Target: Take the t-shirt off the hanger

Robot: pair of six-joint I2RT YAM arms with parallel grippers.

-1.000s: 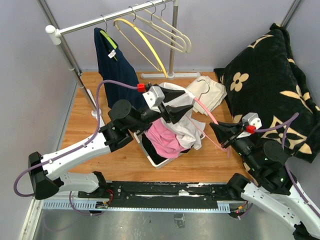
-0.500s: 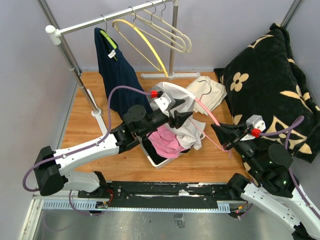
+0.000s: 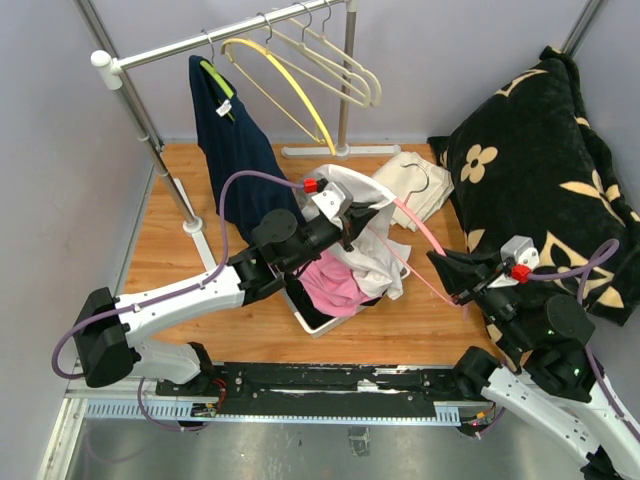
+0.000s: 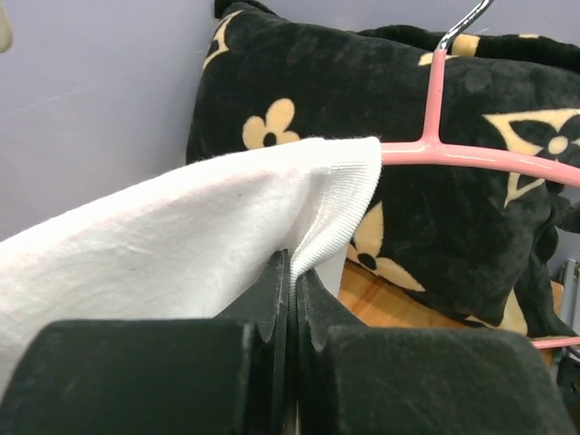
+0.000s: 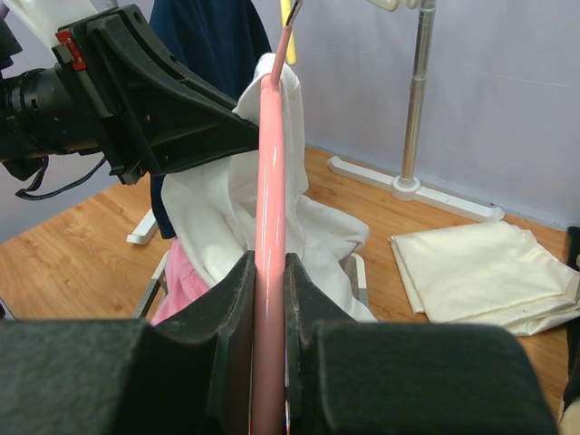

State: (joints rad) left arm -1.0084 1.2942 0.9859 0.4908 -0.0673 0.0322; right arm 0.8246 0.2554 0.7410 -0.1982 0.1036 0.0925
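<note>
At the near right of the table (image 3: 400, 320), the right gripper (image 3: 458, 288) is clamped on the thick upper arm of the pink hanger (image 3: 420, 235), its two fingers pressed against the arm from either side with nothing else between them. The hanger slants up and away from that grip toward the middle of the table.

Near the middle, toward the near edge, stands a white bin (image 3: 303, 305) with a pink cloth (image 3: 335, 280) bunched in it. The white t-shirt (image 3: 375, 255) is draped over the far end of the pink hanger and hangs down onto the bin and the pink cloth.

Just above the bin, the left gripper (image 3: 362, 222) has its fingers brought fully together, pinching the ribbed edge of the t-shirt at their tips; in the wrist view the fabric stretches up and left from that pinch.

Farther back, a folded cloth (image 3: 420, 185) of cream colour lies flat on the table. A black pillow (image 3: 540, 150) with pale flowers leans along the right edge.

At the far edge, a rack (image 3: 200, 40) carries a navy shirt (image 3: 235, 150), a yellow hanger (image 3: 290, 90) and several pale hangers (image 3: 340, 65).
</note>
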